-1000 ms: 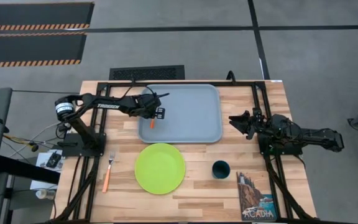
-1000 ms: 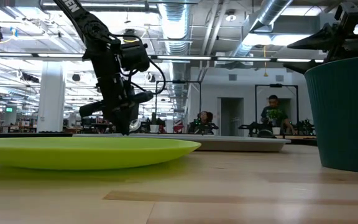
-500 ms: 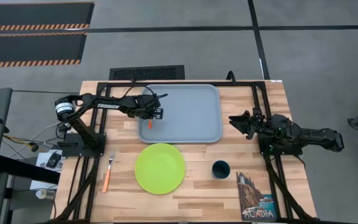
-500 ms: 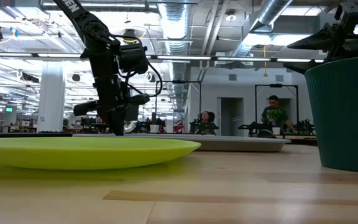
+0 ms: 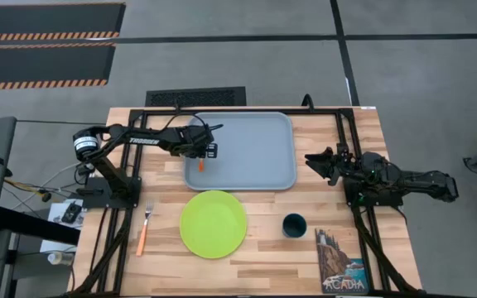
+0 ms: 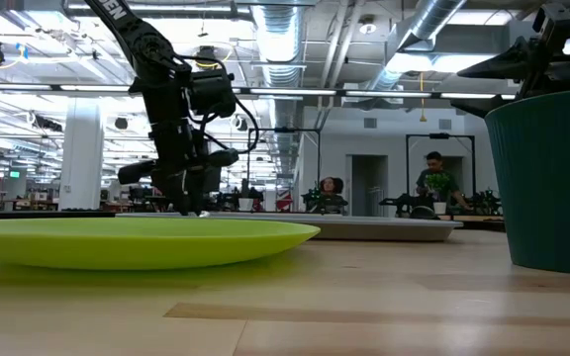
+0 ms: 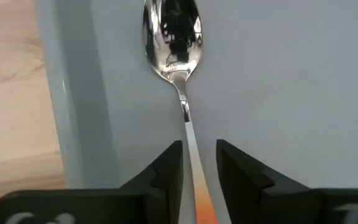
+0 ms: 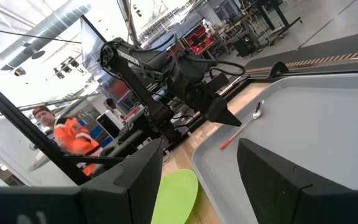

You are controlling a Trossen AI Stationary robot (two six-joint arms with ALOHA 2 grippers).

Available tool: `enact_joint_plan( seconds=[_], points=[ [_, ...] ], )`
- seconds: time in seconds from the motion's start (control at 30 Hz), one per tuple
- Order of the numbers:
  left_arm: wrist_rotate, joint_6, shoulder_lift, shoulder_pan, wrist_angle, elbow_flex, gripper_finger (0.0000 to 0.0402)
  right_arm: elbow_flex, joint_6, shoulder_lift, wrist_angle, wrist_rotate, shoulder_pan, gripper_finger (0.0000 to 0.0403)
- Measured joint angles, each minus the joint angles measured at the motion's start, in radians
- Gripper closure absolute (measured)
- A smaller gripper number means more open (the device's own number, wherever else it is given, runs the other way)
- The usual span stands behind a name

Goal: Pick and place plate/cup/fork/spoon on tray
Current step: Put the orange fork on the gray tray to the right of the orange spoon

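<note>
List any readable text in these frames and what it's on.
"TROSSEN": white lettering along the left arm, high view.
"ACADIA": bottom edge of the picture book cover, high view.
White lettering at the left wrist view's bottom edge is cut off, unreadable.
Signs in the room behind the table, low view, are too small to read.

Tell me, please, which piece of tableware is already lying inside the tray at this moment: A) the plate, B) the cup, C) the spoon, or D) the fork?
C: the spoon lies on the tray under the left gripper, whose fingers straddle its handle, while the fork, plate and cup sit on the table.
</note>
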Motion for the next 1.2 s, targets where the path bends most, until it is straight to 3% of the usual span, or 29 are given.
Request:
enact_joint_plan(
  seconds=[0.2, 0.4, 0.5, 0.63, 0.83, 1.2],
  points=[
    [0.083, 0.13, -0.052, -0.006, -0.048, 0.031, 0.03, 0.0, 0.0, 0.0, 0.0, 0.0, 0.0, 0.017],
    [0.112, 0.14, -0.211, -0.101, -0.222, 0.064, 0.0296, 0.0, 0.0, 0.0, -0.006, -0.001, 0.0, 0.017],
    [0.109, 0.06, -0.294, -0.209, -0.311, 0.065, 0.0296, 0.0, 0.0, 0.0, -0.011, -0.001, 0.0, 0.017],
    [0.027, -0.104, -0.37, -0.399, -0.403, 0.064, 0.0296, 0.0, 0.0, 0.0, -0.008, -0.002, 0.0, 0.017],
    [-0.054, -0.349, -0.4, -0.634, -0.455, 0.064, 0.0296, 0.0, 0.0, 0.0, 0.005, 0.016, -0.002, 0.017],
    [-0.089, -0.52, -0.337, -0.844, -0.687, 0.064, 0.0286, 0.0, 0.001, -0.001, -0.011, 0.018, 0.0, 0.017]
  ],
)
